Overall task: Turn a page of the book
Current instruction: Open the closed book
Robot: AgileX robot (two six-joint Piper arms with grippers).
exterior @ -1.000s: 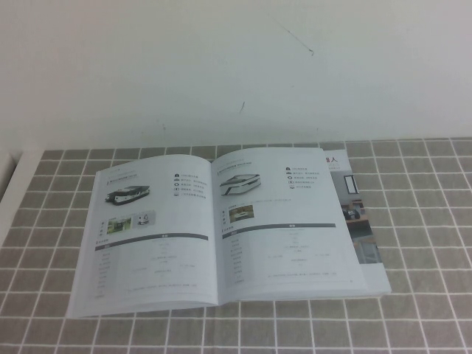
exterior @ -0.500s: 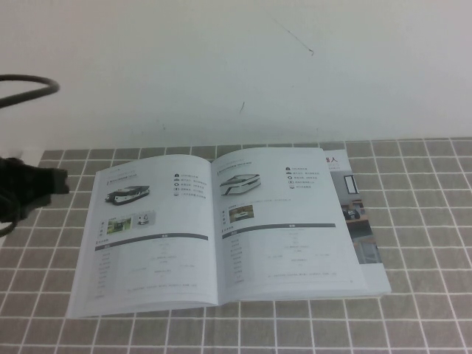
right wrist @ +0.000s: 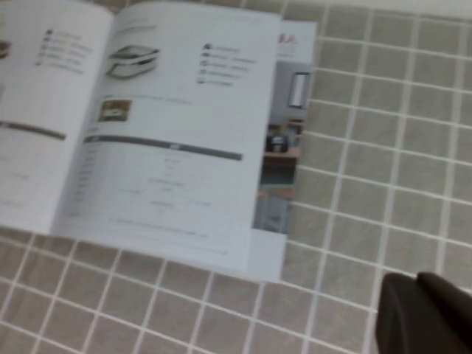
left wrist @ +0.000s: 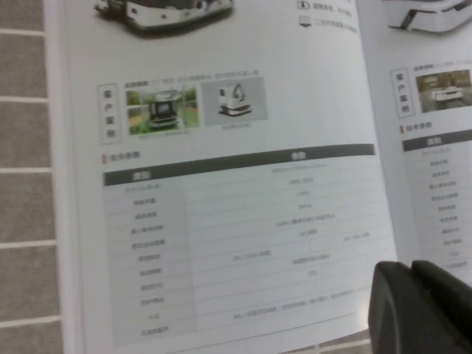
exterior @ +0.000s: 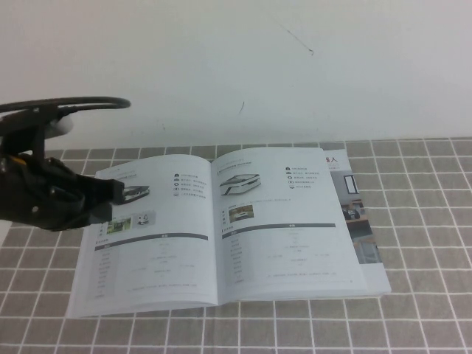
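Grey tiled tablecloth [exterior: 428,221] with white grid lines, white wall [exterior: 236,66] behind.

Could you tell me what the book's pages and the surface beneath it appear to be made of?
The book looks like coated paper, glossy: thin sheets curving at the spine, pale sheen. The table cover looks like grey squares with white lines, tile or printed cloth; unclear. The left gripper hovers over the left page; the right gripper is off the book's right side.

Readable text: almost none.
On my book [exterior: 221,236], one large red character, "人", shows on the uncovered strip [exterior: 335,158] at the far right corner; the page [exterior: 284,221] carries tables and captions mostly too faint to read.
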